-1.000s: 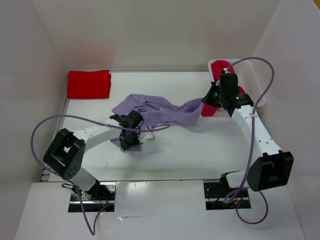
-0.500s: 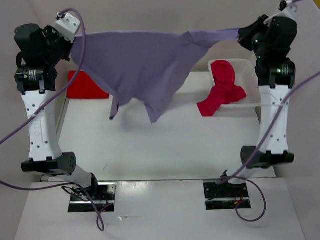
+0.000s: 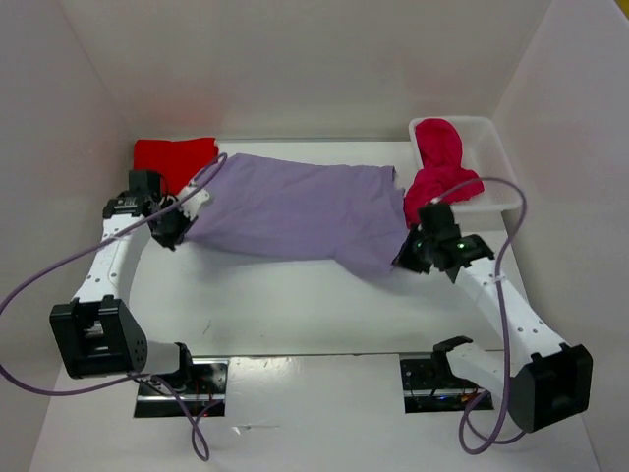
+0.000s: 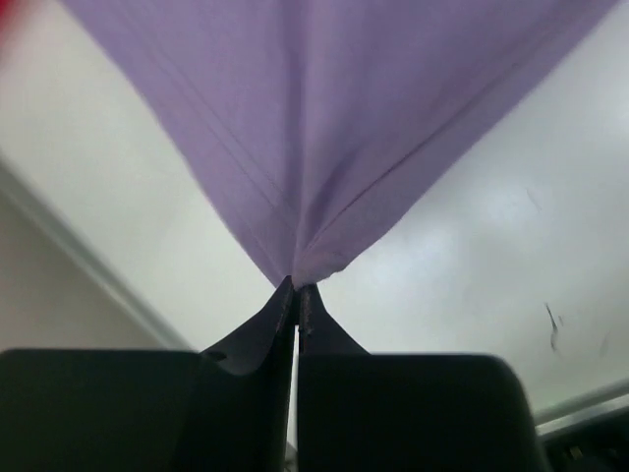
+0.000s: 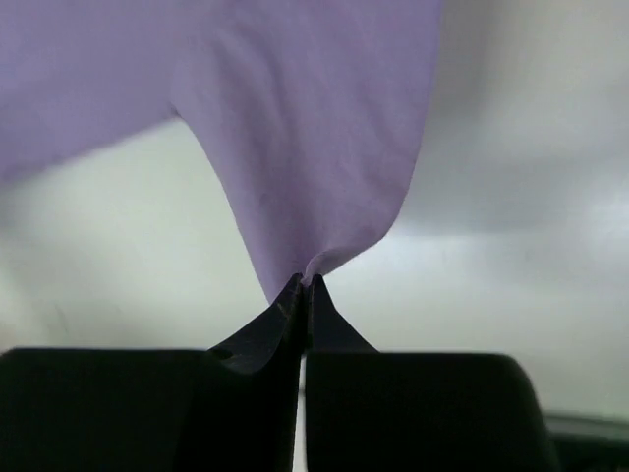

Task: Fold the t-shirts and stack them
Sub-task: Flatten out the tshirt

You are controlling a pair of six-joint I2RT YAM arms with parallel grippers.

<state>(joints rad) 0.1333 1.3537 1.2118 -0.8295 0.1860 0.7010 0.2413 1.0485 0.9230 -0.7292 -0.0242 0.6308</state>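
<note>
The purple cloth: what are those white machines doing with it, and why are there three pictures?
They are robots: a left arm and a right arm, bolted at the near edge of a table. The wide picture comes from a fixed camera above and behind them. Each close-up comes from a camera on one arm's wrist, looking along its two-finger tool. The left tool and the right tool are each shut on an edge of the purple shirt, which is spread out between them. A folded red shirt lies at the far left. A crimson shirt hangs out of a white bin at the far right.
</note>
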